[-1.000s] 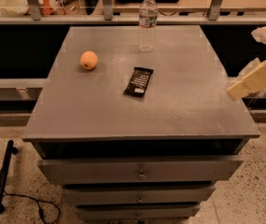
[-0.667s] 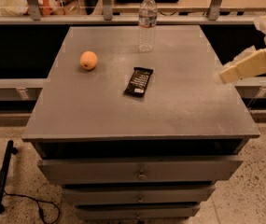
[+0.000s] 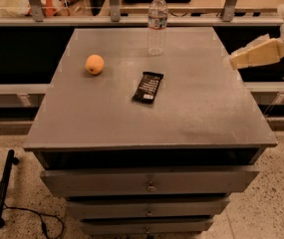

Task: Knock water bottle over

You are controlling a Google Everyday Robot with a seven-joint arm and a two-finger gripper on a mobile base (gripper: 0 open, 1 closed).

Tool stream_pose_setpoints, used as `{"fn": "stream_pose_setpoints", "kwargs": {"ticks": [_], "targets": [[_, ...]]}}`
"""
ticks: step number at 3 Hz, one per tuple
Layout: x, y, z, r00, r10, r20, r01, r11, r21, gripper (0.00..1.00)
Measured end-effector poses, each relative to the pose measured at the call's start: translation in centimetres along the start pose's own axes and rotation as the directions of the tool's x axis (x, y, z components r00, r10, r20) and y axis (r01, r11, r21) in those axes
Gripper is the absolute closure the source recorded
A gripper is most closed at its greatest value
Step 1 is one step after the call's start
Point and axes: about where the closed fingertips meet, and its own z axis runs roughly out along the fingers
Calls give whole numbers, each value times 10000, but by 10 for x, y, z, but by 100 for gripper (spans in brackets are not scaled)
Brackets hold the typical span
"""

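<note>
The water bottle [image 3: 157, 24] stands upright near the far edge of the grey table top [image 3: 191, 108], clear and ribbed with a white cap and a pale label band. My gripper [image 3: 233, 59] comes in from the right edge of the view, cream-coloured, pointing left. It hovers over the table's right rim, well to the right of the bottle and a little nearer to me. It touches nothing.
An orange fruit [image 3: 94, 64] lies at the left of the table. A black snack bar [image 3: 148, 87] lies near the middle. Drawers [image 3: 151, 183] stack below the top. A railing and shelf [image 3: 131, 20] run behind. A black cable [image 3: 2, 193] lies on the floor at left.
My gripper has risen and moved away from me along the table's right edge, towards the bottle's row. The bottle, fruit and bar have not moved.
</note>
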Motion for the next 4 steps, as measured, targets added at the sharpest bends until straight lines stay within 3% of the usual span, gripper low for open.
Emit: {"fn": "stream_pose_setpoints", "kwargs": {"ticks": [2, 4], "targets": [[-9, 1, 53, 9943, 780, 726, -761, 9967, -288, 0], [-9, -4, 122, 9833, 1136, 1423, -1181, 9927, 238, 0]]}}
